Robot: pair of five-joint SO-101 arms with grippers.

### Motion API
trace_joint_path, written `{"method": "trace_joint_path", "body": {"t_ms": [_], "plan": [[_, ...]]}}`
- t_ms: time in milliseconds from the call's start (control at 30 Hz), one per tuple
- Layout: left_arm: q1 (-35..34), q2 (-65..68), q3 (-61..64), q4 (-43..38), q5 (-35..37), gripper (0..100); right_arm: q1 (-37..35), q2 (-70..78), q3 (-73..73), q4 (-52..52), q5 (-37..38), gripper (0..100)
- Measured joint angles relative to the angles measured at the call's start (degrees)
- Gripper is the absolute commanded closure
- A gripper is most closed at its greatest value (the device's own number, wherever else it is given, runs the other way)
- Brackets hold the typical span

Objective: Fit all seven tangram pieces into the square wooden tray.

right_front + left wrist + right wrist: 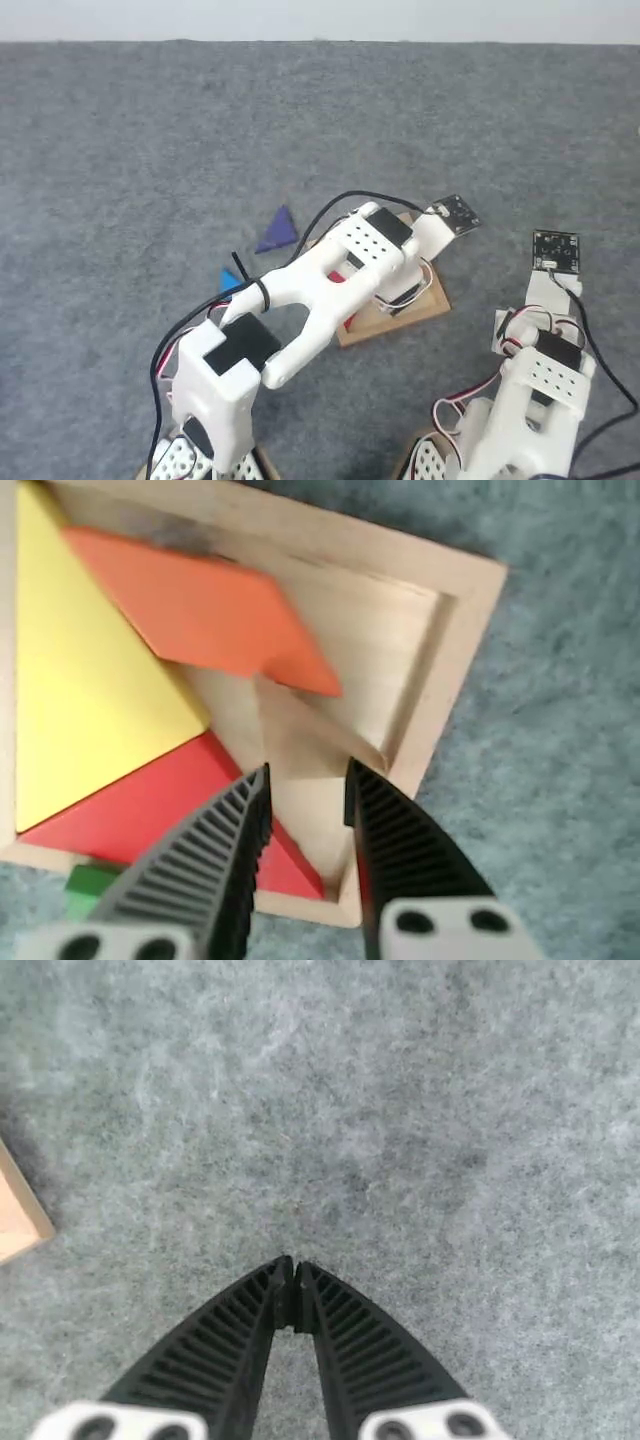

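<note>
- The square wooden tray (470, 630) lies on the grey-covered bench (150, 150), and the left arm stretches across it in the high view.
- The left gripper (305, 780) hangs over the tray's inside, close to one corner. Its jaws stand a little apart with a small wood-coloured triangular piece between them.
- Inside the tray a large yellow triangle (90, 680) lies along one wall.
- A red triangle (140, 810) lies in the tray touching one of the yellow triangle's shorter edges, and part of it is under the left gripper's fingers (215, 860).
- An orange parallelogram (200, 610) is also in the tray. One edge meets or overlaps the yellow triangle, and I cannot tell whether it lies flat.
- A small green piece (88, 885) sits outside the tray, just beside its rim near the red triangle.
- A purple triangle (278, 230) lies on the bench near the tray, on the side away from the right arm.
- A blue piece (229, 281) lies a little farther from the tray on that same side, partly hidden by the left arm.
- The right gripper (293, 1268) is off to the side of the tray, over bare bench. Its jaws are pressed together and hold nothing.
</note>
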Motion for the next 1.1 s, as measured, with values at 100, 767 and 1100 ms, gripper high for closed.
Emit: {"method": "trace_joint_path", "body": {"t_ms": [100, 767, 1100], "plan": [[0.00, 0.00, -0.70, 0.00, 0.18, 88, 0.00, 0.00, 0.00, 0.00, 0.00, 99.1], [-5.89, 8.70, -11.43, -1.93, -1.23, 90, 0.00, 0.00, 0.00, 0.00, 0.00, 99.1], [-5.10, 2.46, -7.56, 1.32, -1.23, 90, 0.00, 0.00, 0.00, 0.00, 0.00, 99.1]]}}
